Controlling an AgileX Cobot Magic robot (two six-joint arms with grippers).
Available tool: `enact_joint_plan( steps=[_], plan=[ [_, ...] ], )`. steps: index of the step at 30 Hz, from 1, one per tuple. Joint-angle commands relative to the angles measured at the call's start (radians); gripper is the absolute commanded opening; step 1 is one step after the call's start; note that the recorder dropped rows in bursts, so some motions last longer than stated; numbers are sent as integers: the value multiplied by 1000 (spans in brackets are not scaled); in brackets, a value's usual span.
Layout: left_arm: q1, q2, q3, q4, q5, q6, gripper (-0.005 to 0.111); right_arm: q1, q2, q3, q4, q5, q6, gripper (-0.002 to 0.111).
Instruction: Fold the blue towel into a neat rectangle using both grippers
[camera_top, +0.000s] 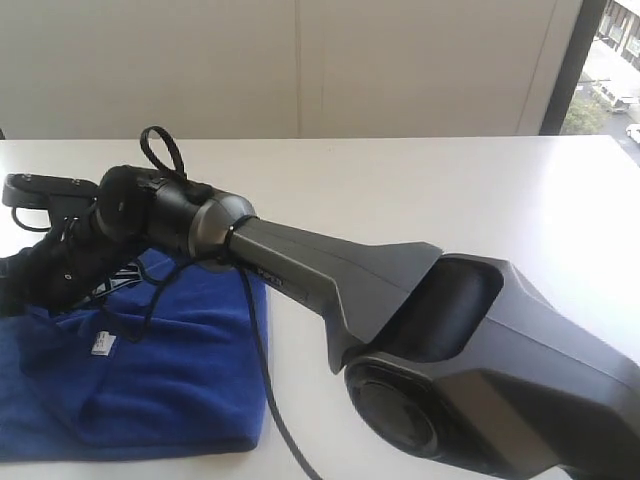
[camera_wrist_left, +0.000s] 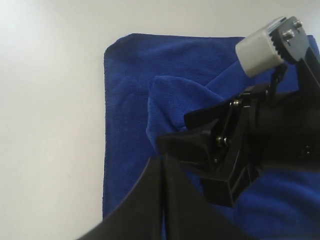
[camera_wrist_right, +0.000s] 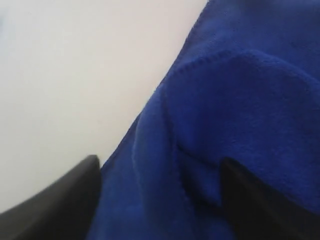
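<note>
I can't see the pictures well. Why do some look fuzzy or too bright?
Right wrist view: the camera sits very close, so the blue towel looks soft and fuzzy. Exterior view: the big arm up front is blurred, and the white table is washed out bright. Left wrist view: sharpest, evenly lit.

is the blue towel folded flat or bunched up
Bunched: the blue towel has a loose flap heaped on its flat layer, not a neat rectangle.
</note>
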Motion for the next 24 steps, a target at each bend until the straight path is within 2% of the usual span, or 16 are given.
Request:
enact_joint_plan(
  steps=[1, 8, 15, 20, 22, 24],
  plan=[
    [1, -9, 2, -10, 11, 3, 0, -3, -27, -2, -5, 42, -9, 81],
    [1, -9, 2, -10, 11, 3, 0, -48, -118, -4, -234, 281, 0, 80],
    [1, -9, 2, -10, 11, 3, 0, -130, -178, -3, -323, 442, -60, 78],
    [1, -9, 2, -10, 11, 3, 0, -196, -173, 36, -386, 444, -120, 60],
    [1, -9, 2, -10, 11, 3, 0, -221, -172, 67, -389, 425, -143, 50],
    [1, -9, 2, -10, 11, 3, 0, -242, -172, 108, -395, 387, -168, 36]
  ],
)
